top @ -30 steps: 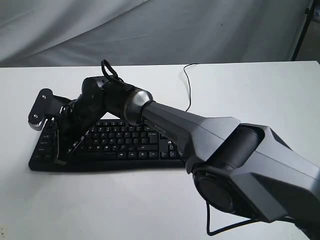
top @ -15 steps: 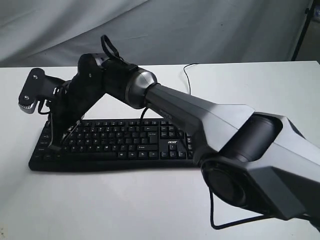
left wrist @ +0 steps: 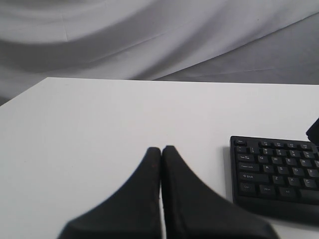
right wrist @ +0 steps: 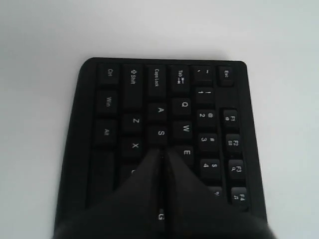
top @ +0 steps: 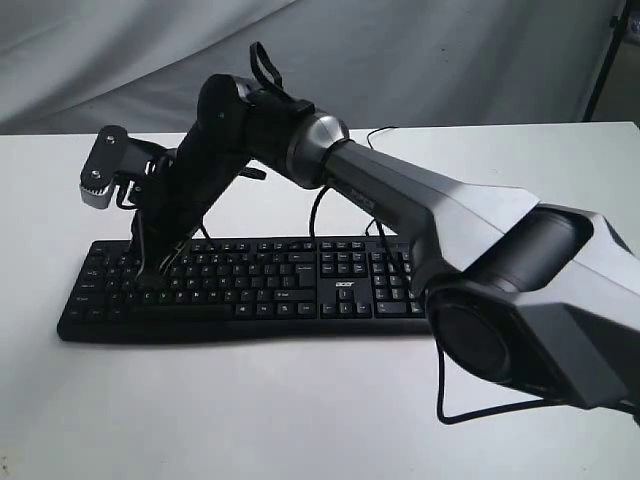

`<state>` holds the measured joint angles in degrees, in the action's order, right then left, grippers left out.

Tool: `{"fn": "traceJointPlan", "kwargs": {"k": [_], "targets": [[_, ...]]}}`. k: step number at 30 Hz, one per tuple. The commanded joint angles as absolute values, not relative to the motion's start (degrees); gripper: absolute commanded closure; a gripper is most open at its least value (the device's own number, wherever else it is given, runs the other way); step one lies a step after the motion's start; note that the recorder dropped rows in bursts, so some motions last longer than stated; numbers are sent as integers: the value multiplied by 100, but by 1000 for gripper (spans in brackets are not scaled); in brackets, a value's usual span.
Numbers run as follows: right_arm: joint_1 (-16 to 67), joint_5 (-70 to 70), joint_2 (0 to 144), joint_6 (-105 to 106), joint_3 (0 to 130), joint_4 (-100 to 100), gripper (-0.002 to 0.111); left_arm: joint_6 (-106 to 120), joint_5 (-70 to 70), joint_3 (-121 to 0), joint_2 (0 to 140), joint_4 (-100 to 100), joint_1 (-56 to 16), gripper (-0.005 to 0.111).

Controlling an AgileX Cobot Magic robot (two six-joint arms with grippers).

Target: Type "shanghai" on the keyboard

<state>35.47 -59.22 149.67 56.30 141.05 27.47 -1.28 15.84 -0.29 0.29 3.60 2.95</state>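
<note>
One black keyboard (top: pixel 250 290), lying flat on the white table (top: pixel 300 410); the right end effector (right wrist: pixel 162 153), fingers pressed together, tip just by the S key (right wrist: pixel 160 133), contact unclear; the left end effector (left wrist: pixel 161 149), fingers pressed together, over bare table near the keyboard's Esc end

White tabletop (top: pixel 250 420), matte and flat, extending to a straight far edge. Behind it, a grey fabric backdrop (top: pixel 420 60) hanging in soft diagonal folds. At the upper right corner, a thin black pole (top: pixel 603 62) slanting across the fabric.
</note>
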Motion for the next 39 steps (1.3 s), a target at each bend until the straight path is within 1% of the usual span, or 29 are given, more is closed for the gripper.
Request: {"fn": "traceJointPlan", "kwargs": {"k": [1,7,13,16,23,26,30,39], "targets": [[3545,-6259,14856,5655,14140,2780,108,-139,1524,0,0,356,309,106],[3545,-6601,14807,5526,14140,2683,108,-139,1524,0,0,356,309,106],[3545,-6434,14656,5503,13893,2643,108,-139,1524,0,0,356,309,106],[3545,-6001,14295,5610,13285,2643,108,-139,1524,0,0,356,309,106],[3541,-4226,13173,6115,10932,2643,108,-139,1524,0,0,356,309,106],[3526,-3730,12922,6365,10340,2782,108,-139,1524,0,0,356,309,106],[3438,-3688,12981,6557,10261,3205,108,-139,1524,0,0,356,309,106],[3349,-3582,13240,6751,10276,3480,108,-139,1524,0,0,356,309,106]]}}
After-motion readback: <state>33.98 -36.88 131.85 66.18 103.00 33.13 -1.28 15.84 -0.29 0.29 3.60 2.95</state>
